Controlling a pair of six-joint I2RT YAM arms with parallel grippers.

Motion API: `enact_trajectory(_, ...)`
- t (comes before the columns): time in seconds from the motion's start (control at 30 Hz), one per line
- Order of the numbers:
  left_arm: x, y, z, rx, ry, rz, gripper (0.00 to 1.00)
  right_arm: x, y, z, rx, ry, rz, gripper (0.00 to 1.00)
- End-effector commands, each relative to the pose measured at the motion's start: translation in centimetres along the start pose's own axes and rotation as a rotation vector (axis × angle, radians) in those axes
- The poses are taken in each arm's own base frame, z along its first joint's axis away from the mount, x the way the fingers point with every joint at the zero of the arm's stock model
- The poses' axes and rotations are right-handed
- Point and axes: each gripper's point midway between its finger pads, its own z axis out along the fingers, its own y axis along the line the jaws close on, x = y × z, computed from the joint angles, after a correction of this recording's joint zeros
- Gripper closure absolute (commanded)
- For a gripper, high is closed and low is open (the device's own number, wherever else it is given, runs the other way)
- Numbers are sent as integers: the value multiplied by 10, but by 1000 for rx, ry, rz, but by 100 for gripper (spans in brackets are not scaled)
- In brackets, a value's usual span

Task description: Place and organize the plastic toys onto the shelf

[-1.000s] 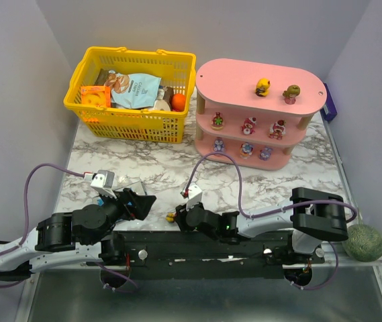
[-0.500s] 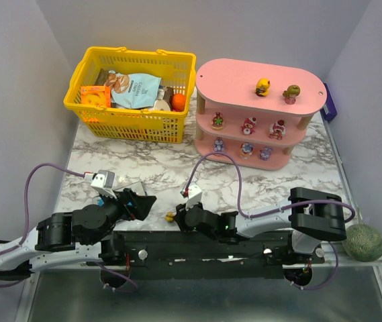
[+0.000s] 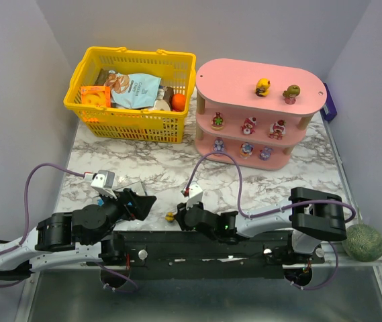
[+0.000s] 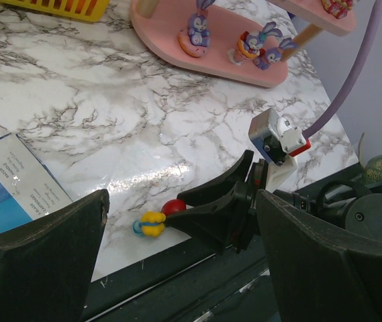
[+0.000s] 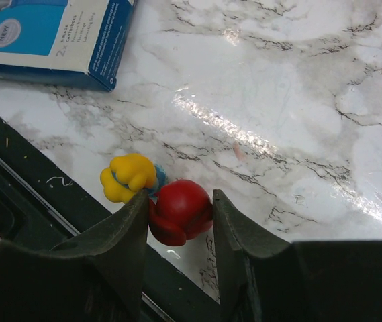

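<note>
Right wrist view showed the right fingers [image 5: 137, 228] pinching the red-and-yellow toy [image 5: 177, 211] between them, apparently bound for the shelf [image 3: 231, 77], while the left fingers [image 4: 50, 248] hung spread wide nearby.

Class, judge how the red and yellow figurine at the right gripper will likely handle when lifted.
The figurine looks like rigid moulded plastic, so probably stiff and light. Its smooth, rounded red part may slip between the right gripper's fingers. Lying at the table's edge, it could roll off.

Open table [image 3: 157, 164] is left before the shelf [image 3: 231, 77]. The far left is blocked by a yellow basket [image 3: 137, 124], the near left by a blue box [image 4: 9, 194].
</note>
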Motion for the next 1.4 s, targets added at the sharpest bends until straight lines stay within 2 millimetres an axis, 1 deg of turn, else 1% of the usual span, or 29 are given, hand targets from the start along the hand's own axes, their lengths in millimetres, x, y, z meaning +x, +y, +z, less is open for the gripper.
enact_trajectory(0.0, -3, -2, -1, 11, -7, -17, 1, -6, -16, -4, 76, -26, -19, 69)
enact_trajectory(0.17, -3, -2, -1, 10, -7, -17, 1, -12, -21, -9, 100, -46, -30, 69)
enact_trajectory(0.4, -4, -2, -1, 8, -10, -18, 1, -28, -31, -16, 120, -72, -22, 70)
enact_trajectory(0.43, -3, -1, -1, 6, -10, -17, 1, -36, -31, -18, 117, -84, -10, 71)
enact_trajectory(0.5, -3, -2, -1, 10, -9, -18, 1, -41, -36, -22, 128, -78, -16, 71)
enact_trajectory(0.53, -3, -2, -2, 11, -8, -19, 1, -50, -38, -22, 138, -84, -9, 71)
enact_trajectory(0.6, -3, -2, -1, 10, -9, -19, 1, -62, -46, -30, 162, -78, -15, 71)
enact_trajectory(0.63, -3, -2, -1, 10, -9, -18, 1, -75, -50, -33, 175, -93, 0, 71)
enact_trajectory(0.7, -3, -2, -2, 10, -9, -19, 1, -95, -55, -45, 168, -107, 14, 71)
enact_trajectory(0.73, -4, -2, -2, 9, -10, -21, 1, -102, -65, -49, 191, -103, 13, 71)
enact_trajectory(0.77, -4, -2, -2, 10, -10, -19, 1, -112, -68, -54, 200, -106, 10, 71)
enact_trajectory(0.8, -4, -2, -2, 9, -11, -20, 1, -131, -68, -66, 187, -140, 7, 71)
enact_trajectory(0.83, -4, -1, -2, 7, -11, -20, 1, -144, -74, -71, 199, -161, 10, 71)
enact_trajectory(0.9, -4, -2, -2, 8, -11, -19, 1, -180, -76, -93, 195, -222, 10, 71)
enact_trajectory(0.97, -4, -2, -2, 9, -11, -20, 1, -203, -85, -106, 212, -253, 4, 71)
enact_trajectory(1.0, -4, -2, -2, 9, -11, -19, 1, -223, -84, -116, 210, -288, 0, 71)
enact_trajectory(1.03, -4, -2, -2, 9, -10, -18, 1, -237, -85, -126, 213, -315, 2, 71)
enact_trajectory(1.07, -5, -2, -2, 8, -11, -21, 1, -246, -93, -131, 237, -322, -4, 71)
enact_trajectory(1.1, -4, -2, -2, 8, -11, -19, 1, -255, -95, -136, 247, -332, -21, 71)
enact_trajectory(1.13, -4, -2, -2, 9, -11, -20, 1, -275, -93, -146, 245, -369, -10, 71)
enact_trajectory(1.17, -5, -2, -2, 8, -11, -21, 1, -282, -98, -148, 263, -369, -16, 70)
enact_trajectory(1.2, -4, -2, -2, 9, -11, -19, 1, -291, -100, -152, 268, -381, -32, 70)
enact_trajectory(1.23, -4, -2, -2, 11, -10, -18, 1, -307, -98, -160, 263, -409, -27, 70)
enact_trajectory(1.33, -5, -2, -2, 10, -11, -21, 1, -329, -103, -167, 275, -432, -50, 70)
enact_trajectory(1.37, -5, -2, -2, 10, -11, -21, 1, -343, -105, -173, 278, -455, -45, 70)
